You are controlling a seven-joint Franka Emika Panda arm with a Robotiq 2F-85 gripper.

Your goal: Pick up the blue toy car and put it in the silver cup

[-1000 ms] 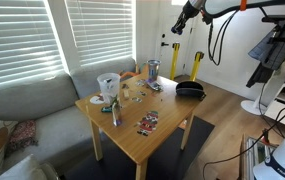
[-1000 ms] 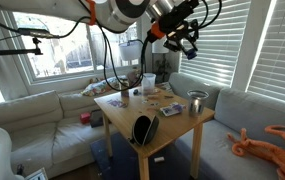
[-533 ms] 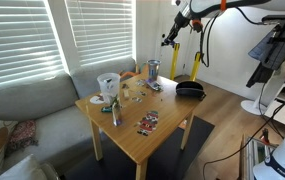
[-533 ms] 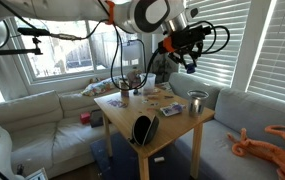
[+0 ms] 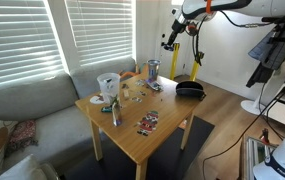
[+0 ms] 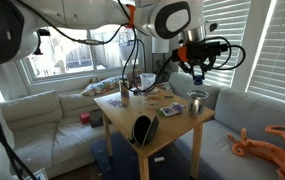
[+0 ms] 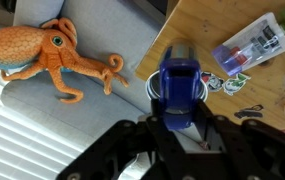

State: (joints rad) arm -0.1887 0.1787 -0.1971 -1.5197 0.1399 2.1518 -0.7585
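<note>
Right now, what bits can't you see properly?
- Blue toy car: clear in the wrist view, held by the tool, but too small to make out in both exterior views.
- Silver cup: in the wrist view the car hides nearly all of it, and its inside shows in no view.
- Small things on the table: too tiny and blurred in the exterior views to name.

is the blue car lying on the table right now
No: in the wrist view the blue toy car is clamped in the gripper, held in the air over the silver cup.
</note>
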